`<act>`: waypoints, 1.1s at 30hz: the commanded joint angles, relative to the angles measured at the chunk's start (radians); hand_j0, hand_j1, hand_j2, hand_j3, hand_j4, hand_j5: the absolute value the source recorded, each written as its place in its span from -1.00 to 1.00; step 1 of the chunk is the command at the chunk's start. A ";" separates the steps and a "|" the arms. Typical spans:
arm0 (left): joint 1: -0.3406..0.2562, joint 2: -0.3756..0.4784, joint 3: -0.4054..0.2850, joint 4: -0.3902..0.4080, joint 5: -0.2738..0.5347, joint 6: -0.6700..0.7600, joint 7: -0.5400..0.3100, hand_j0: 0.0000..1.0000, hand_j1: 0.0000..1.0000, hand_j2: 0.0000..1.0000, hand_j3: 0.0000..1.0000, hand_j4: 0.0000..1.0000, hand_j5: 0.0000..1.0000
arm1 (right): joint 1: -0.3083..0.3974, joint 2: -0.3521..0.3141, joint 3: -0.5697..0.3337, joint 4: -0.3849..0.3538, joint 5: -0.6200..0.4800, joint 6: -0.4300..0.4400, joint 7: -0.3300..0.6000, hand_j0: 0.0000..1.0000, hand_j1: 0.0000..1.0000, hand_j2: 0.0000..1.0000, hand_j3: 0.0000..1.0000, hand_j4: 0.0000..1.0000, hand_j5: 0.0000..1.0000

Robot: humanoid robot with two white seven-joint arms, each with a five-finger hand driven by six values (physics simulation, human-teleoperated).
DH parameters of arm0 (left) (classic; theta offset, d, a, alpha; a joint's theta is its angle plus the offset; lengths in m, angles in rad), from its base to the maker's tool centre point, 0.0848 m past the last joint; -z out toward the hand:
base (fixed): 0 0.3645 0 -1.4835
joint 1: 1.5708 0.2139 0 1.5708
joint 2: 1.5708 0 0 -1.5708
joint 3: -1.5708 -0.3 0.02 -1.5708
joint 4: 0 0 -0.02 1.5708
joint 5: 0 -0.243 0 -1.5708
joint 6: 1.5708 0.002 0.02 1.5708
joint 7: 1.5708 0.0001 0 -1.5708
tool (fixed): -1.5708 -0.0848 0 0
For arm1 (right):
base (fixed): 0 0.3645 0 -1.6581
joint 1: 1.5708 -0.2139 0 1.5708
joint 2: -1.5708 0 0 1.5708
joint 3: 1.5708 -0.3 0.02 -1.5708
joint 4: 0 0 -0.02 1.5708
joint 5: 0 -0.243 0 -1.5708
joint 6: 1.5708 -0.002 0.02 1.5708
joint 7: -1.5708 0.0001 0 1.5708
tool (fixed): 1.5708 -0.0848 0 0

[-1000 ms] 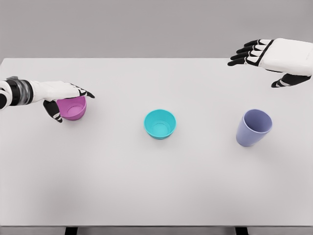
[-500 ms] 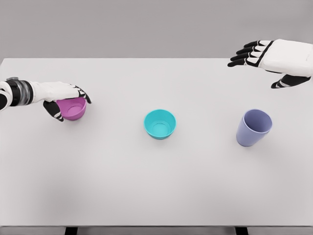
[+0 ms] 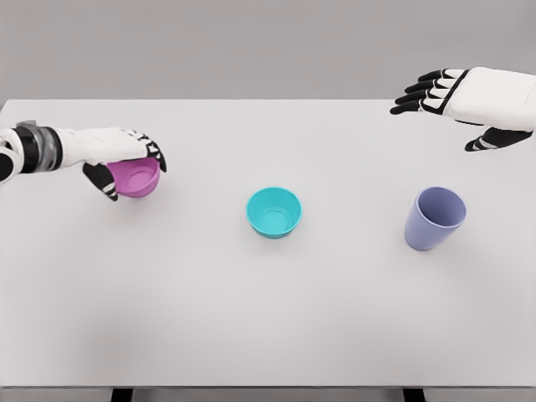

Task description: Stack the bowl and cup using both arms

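Grey wall behind, a white worktop (image 3: pixel 268 318) carries three vessels in a loose row. Our left hand (image 3: pixel 117 151) comes in from the left, fingers (image 3: pixel 155 157) curled over the rim of the magenta bowl (image 3: pixel 138 177), thumb under its near side, a grip we judge suits carrying it to the teal bowl (image 3: pixel 274 211) at centre. Our right hand (image 3: pixel 477 96) hovers at the far right corner, fingers spread, holding nothing, well apart from the lavender cup (image 3: pixel 434 218). Whether the magenta bowl touches the worktop we cannot tell.
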 commanded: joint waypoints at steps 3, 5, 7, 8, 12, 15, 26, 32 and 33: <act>-0.002 0.017 0.001 -0.062 0.002 0.002 0.000 0.22 0.22 0.22 0.22 0.22 0.22 | 0.000 -0.001 0.000 0.000 -0.005 0.003 -0.001 1.00 1.00 1.00 1.00 1.00 1.00; -0.005 0.016 0.003 -0.084 -0.001 0.001 0.000 0.22 0.22 0.22 0.22 0.22 0.22 | 0.000 -0.001 0.000 0.000 -0.005 0.003 -0.001 1.00 1.00 1.00 1.00 1.00 1.00; -0.006 0.016 0.001 -0.107 -0.005 0.001 0.000 0.22 0.22 0.22 0.22 0.22 0.22 | 0.000 -0.001 0.000 0.000 -0.005 0.003 -0.001 1.00 1.00 1.00 1.00 1.00 1.00; -0.008 0.016 0.003 -0.114 -0.005 0.001 0.000 0.22 0.22 0.22 0.22 0.22 0.22 | 0.000 -0.003 0.000 0.000 -0.005 0.003 -0.001 1.00 1.00 1.00 1.00 1.00 1.00; -0.021 0.017 0.003 -0.168 -0.006 0.002 0.000 0.22 0.22 0.22 0.22 0.22 0.22 | 0.000 -0.004 0.000 0.000 -0.005 0.003 -0.001 1.00 1.00 1.00 1.00 1.00 1.00; -0.025 0.014 0.003 -0.176 -0.005 0.001 0.000 0.22 0.22 0.22 0.22 0.22 0.22 | 0.000 -0.004 0.000 0.000 -0.005 0.003 -0.001 1.00 1.00 1.00 1.00 1.00 1.00; -0.029 0.005 0.004 -0.243 -0.006 -0.001 0.000 0.22 0.22 0.22 0.22 0.22 0.22 | 0.000 -0.004 0.000 0.000 -0.005 0.003 -0.001 1.00 1.00 1.00 1.00 1.00 1.00; -0.028 -0.013 0.003 -0.257 -0.005 -0.002 0.000 0.22 0.22 0.22 0.22 0.22 0.22 | 0.000 -0.004 0.000 0.000 -0.005 0.003 -0.001 1.00 1.00 1.00 1.00 1.00 1.00; -0.028 -0.019 0.003 -0.257 -0.005 -0.002 0.000 0.22 0.22 0.22 0.22 0.22 0.22 | 0.000 -0.004 0.000 0.000 -0.006 0.003 -0.001 1.00 1.00 1.00 1.00 1.00 1.00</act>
